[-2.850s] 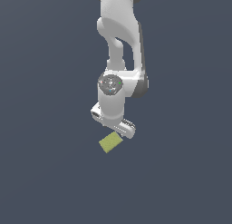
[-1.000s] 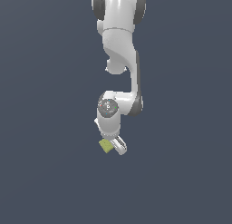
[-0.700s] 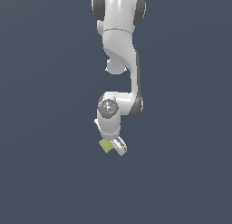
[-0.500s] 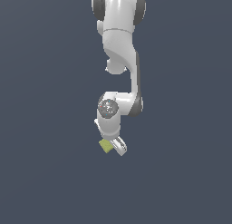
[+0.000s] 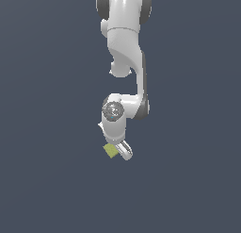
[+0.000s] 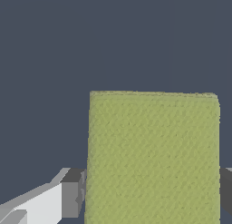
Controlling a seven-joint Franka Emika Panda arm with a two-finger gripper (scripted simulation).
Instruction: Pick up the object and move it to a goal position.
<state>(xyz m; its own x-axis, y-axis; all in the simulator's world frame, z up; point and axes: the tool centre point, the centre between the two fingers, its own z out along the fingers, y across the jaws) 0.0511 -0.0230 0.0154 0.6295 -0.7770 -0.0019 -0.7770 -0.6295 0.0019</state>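
Exterior view, just below the frame's center: a small, flat, matte olive-green block (image 5: 110,151) sits at the left edge of a glossy white gripper (image 5: 118,151). In the wrist view, the block (image 6: 153,157) is pinched between two grey-tipped fingers (image 6: 72,193), filling the lower center-right of the frame.

Simulator render: flat, featureless slate-grey ground (image 5: 47,180), no room.

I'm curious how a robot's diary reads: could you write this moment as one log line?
phase: grasping | gripper: fingers flank block, grip unconfirmed | object: olive block between fingers | goal: not visible
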